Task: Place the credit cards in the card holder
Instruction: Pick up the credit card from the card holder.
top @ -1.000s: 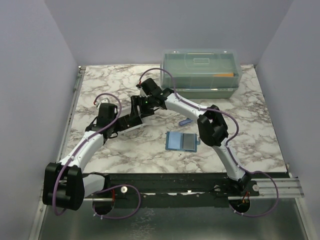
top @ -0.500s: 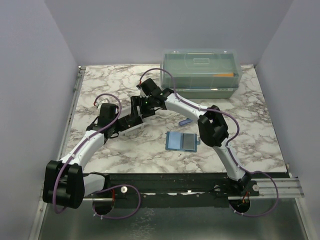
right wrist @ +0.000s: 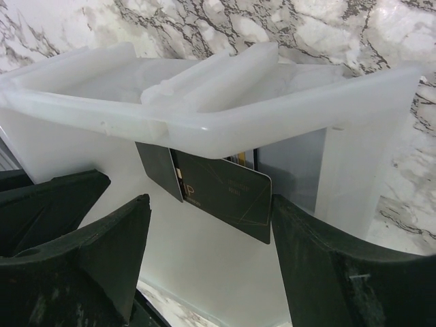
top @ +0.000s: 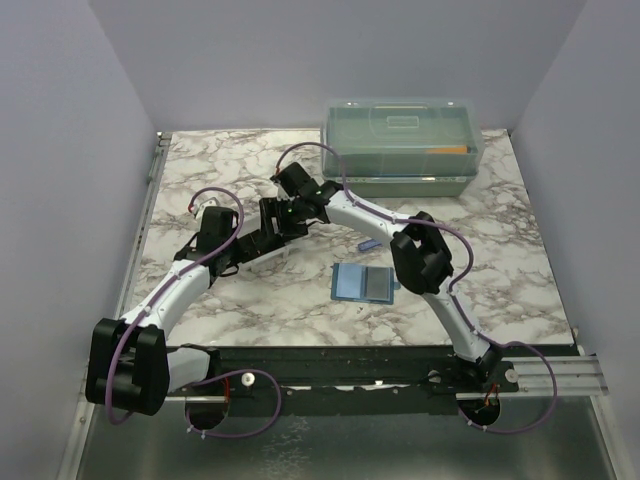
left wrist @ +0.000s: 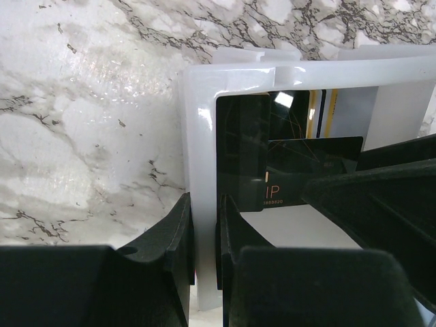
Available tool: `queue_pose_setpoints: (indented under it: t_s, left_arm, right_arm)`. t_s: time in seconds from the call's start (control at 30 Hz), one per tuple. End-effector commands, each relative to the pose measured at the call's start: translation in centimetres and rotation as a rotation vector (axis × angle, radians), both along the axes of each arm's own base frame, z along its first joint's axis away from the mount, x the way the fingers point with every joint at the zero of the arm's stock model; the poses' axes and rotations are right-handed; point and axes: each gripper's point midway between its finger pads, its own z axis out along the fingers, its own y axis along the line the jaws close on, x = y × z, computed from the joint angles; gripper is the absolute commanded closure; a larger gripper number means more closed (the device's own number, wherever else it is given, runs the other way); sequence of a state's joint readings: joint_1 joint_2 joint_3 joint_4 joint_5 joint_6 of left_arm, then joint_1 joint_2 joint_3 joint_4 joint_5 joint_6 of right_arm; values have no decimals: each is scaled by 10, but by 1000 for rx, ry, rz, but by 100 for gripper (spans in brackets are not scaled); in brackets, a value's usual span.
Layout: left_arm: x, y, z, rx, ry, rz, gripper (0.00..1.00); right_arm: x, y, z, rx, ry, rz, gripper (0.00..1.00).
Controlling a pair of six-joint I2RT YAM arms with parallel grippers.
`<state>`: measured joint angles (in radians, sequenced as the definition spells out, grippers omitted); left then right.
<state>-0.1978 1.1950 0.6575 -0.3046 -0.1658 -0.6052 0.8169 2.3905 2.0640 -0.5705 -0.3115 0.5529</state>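
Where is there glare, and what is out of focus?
Left wrist view: glare on the marble table, a reflection on the dark cards, near fingers blurred. Right wrist view: fingers soft, white tray sharper. Top external view: even light.

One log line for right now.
left end effector: shut on tray wall | right end effector: open over cards | card holder: on table
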Motion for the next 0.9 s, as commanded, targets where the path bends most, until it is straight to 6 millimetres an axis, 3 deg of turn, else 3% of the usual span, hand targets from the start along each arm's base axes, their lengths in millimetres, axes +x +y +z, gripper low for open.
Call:
queue_pose_setpoints:
  t_s: [0.0, 0.27, 0.6, 0.87]
  left_arm:
    - [3, 10, 4, 43, -21, 31, 100]
    - [-1, 11, -1, 44, -10, 35, 100]
    - [-2, 12, -2, 46, -8, 35, 100]
    - [-3, 11, -2, 43, -5, 31, 100]
  right_arm:
    - [1, -11, -16, -29, 24, -16, 28]
    - [-6, 0, 14, 110, -6, 9, 51]
    - [-8, 7, 33, 192, -31, 26, 63]
    - [-12, 13, 30, 235, 0, 47, 69]
